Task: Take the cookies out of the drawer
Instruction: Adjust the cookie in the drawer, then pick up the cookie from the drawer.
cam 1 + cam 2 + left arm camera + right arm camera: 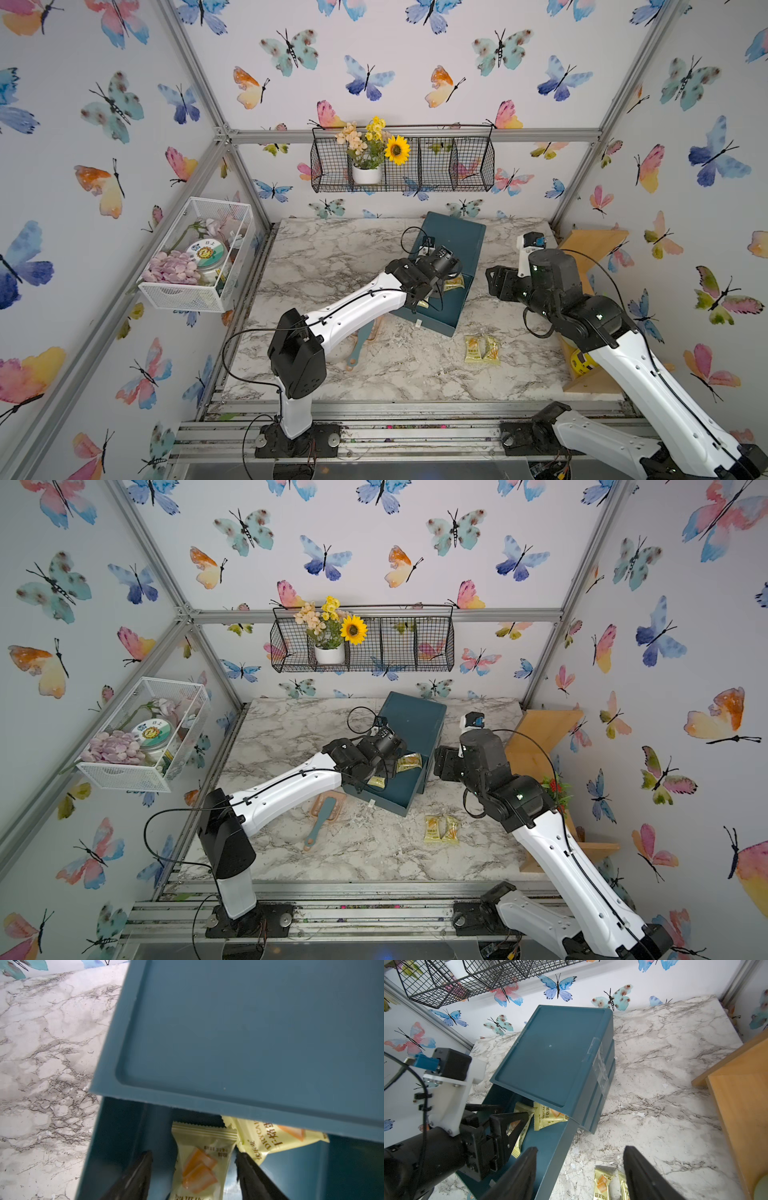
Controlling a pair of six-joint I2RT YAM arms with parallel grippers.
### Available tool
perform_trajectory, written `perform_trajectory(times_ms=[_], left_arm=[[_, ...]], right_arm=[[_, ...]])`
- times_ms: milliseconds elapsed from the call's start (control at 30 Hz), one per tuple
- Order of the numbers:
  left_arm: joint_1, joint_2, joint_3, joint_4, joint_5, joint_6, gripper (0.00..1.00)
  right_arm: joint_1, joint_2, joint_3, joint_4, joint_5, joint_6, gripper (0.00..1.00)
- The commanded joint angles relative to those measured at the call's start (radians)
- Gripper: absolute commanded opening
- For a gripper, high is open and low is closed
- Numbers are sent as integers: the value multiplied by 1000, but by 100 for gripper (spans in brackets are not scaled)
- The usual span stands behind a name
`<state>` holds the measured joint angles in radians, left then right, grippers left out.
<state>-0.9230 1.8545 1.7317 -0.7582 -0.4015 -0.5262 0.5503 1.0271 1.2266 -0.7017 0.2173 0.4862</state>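
One marble desk [332, 257] carries everything I work with. The biggest thing on it is the teal drawer unit [455, 232], which stands near the middle of the back edge, turned at an angle, with clear tape down one side. A wooden shelf [590, 245] runs along the right edge. One drawer [446, 309] of the unit is pulled out toward the front edge. My left gripper [193, 1153] reaches down into it with its jaws apart on either side of one pale yellow cookie packet [199, 1167]. One finger is just beside the wrapper and the other stands clear of it, so nothing is clamped. A second packet [276, 1138] lies against the first, partly tucked under the unit's top. My right gripper [580, 1148] hovers just outside the drawer's right wall, above the desk, with its jaws wide apart and empty. The teal-handled brush [326, 812] lies on its peach dustpan [316, 808] just beside the drawer's front left corner. Smallest of all, two more cookies [482, 350] lie side by side and touching on the bare marble near the drawer's front right corner, toward the front edge.
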Motion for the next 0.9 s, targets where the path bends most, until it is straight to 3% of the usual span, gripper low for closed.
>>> perform_trajectory(times_ms=[0, 400, 867], left_arm=[[-2, 18, 2, -7, 35, 21, 69], [0, -15, -29, -59, 41, 20, 74], [8, -4, -42, -57, 92, 35, 52]], right_arm=[[-4, -13, 1, 10, 11, -2, 70], [-4, -10, 1, 14, 2, 0, 70], [-4, -5, 8, 18, -1, 1, 69]])
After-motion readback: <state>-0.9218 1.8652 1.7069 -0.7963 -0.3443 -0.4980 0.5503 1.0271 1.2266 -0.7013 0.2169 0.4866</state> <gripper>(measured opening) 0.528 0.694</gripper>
